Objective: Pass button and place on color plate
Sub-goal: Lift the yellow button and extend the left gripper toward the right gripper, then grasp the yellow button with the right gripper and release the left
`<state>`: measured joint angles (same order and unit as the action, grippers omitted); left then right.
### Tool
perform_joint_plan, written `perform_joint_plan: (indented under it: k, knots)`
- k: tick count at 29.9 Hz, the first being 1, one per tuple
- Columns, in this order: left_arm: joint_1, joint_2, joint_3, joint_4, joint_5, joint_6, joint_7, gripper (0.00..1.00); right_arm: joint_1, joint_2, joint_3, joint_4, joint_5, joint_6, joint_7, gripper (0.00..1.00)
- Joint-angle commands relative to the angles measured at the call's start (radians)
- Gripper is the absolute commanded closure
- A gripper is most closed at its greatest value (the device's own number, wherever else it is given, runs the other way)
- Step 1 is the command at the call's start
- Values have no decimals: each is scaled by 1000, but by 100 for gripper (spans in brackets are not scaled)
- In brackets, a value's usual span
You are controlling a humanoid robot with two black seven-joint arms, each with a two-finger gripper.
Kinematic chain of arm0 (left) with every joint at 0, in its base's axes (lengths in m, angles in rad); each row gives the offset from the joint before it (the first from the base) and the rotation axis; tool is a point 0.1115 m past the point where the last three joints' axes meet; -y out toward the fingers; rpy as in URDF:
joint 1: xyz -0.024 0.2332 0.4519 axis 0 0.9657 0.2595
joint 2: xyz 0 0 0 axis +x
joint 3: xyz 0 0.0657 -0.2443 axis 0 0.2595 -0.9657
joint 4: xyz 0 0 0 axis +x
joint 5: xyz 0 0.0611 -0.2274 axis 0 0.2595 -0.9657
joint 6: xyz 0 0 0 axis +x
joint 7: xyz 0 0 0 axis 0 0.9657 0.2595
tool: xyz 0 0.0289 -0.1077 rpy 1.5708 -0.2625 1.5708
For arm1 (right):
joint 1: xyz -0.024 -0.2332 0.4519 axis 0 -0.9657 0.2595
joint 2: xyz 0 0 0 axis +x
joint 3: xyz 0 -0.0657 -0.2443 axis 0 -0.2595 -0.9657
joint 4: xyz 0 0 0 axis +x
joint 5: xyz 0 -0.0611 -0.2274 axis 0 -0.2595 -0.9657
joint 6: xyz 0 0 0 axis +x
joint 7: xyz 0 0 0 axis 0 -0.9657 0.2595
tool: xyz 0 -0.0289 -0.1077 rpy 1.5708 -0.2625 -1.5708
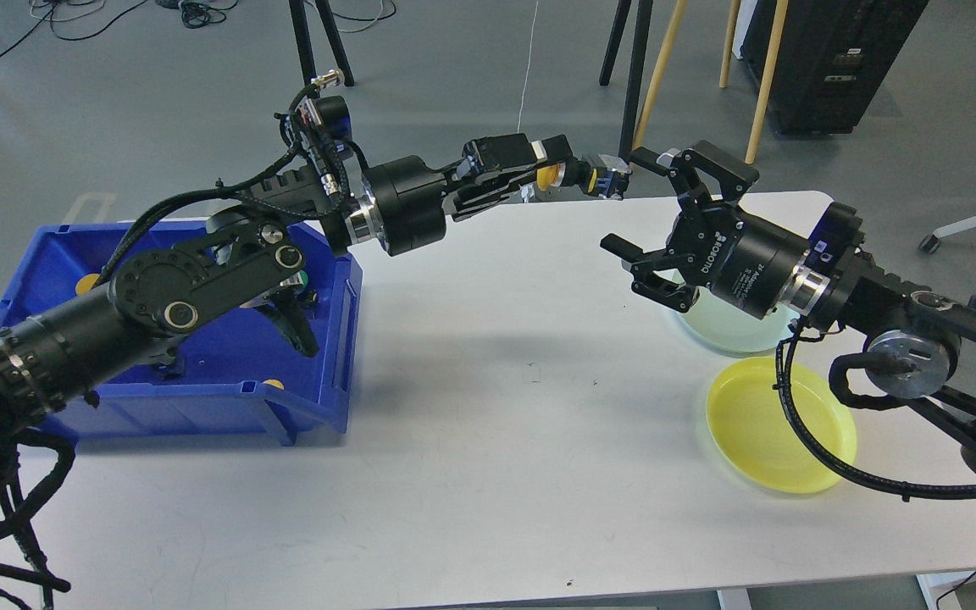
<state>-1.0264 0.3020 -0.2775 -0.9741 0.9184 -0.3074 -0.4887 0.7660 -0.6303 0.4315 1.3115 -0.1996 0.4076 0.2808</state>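
My left gripper is shut on a yellow button and holds it high over the far middle of the white table; the button's dark body sticks out to the right. My right gripper is open, its fingers spread just right of and below that body, not touching it. The pale green plate is partly hidden by my right arm. The yellow plate lies in front of it.
A blue bin stands at the left, largely hidden by my left arm; a green button and yellow buttons peek out. Stand legs and wooden poles are beyond the table's far edge.
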Motion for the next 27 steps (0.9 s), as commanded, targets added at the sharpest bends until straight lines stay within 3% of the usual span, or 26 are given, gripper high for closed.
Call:
perform_joint_plan:
  k: [1, 9, 12, 16, 19, 20, 22, 27]
  knots:
    - [0, -9, 0, 0, -4, 2, 0, 95, 9, 6, 1, -12, 2, -3, 15, 1]
    - [2, -9, 0, 0, -4, 2, 0, 95, 24, 67, 0, -54, 32, -10, 17, 2]
    - [14, -9, 0, 3, -4, 2, 0, 95, 24, 69, -2, -49, 39, -9, 17, 9]
    - [19, -6, 0, 15, -4, 2, 0, 95, 24, 69, 0, -48, 39, -6, 17, 45]
    - [25, -6, 0, 18, -4, 2, 0, 95, 26, 70, 0, -48, 37, -18, 14, 86]
    - [25, -6, 0, 23, -4, 2, 0, 95, 32, 72, 0, -49, 37, -42, 12, 94]
    - [25, -6, 0, 35, -4, 1, 0, 95, 35, 69, 0, -41, 40, -68, 12, 99]
    - [31, -9, 0, 43, -4, 1, 0, 95, 35, 70, 1, -40, 42, -78, 12, 99]
